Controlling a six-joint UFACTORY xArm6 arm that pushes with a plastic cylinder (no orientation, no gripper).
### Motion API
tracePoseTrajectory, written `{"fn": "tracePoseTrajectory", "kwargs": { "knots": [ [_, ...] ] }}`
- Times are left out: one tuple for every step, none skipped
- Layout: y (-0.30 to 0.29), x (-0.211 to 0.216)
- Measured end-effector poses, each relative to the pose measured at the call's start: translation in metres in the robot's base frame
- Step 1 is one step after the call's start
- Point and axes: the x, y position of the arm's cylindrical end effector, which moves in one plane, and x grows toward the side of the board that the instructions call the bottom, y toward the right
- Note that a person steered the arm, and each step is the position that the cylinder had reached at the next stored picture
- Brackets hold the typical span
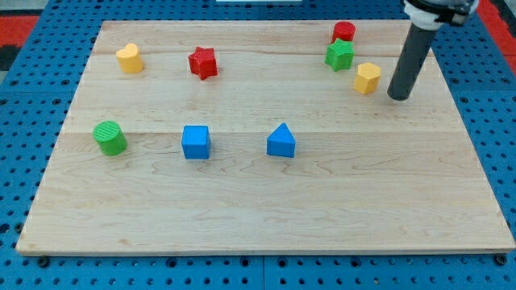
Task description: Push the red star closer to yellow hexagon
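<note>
The red star (203,62) lies on the wooden board near the view's top, left of centre. The yellow hexagon (367,78) lies far to its right, near the view's top right. My tip (397,97) stands on the board just right of the yellow hexagon, a small gap apart, and far right of the red star. The dark rod rises from it toward the view's top right corner.
A green star (339,55) and a red cylinder (343,32) sit just up-left of the hexagon. A yellow heart (129,58) lies left of the red star. A green cylinder (109,138), blue cube (195,142) and blue triangle (281,141) line the middle. The board's edge (266,253) meets blue pegboard.
</note>
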Motion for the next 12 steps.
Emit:
{"fn": "tracePoseTrajectory", "kwargs": {
  "knots": [
    [-0.083, 0.002],
    [-0.172, -0.016],
    [-0.263, -0.043],
    [-0.325, -0.067],
    [-0.349, -0.085],
    [-0.340, -0.096],
    [-0.301, -0.106],
    [-0.271, -0.119],
    [-0.274, -0.132],
    [-0.296, -0.156],
    [-0.290, -0.166],
    [-0.248, -0.163]
  ]
}}
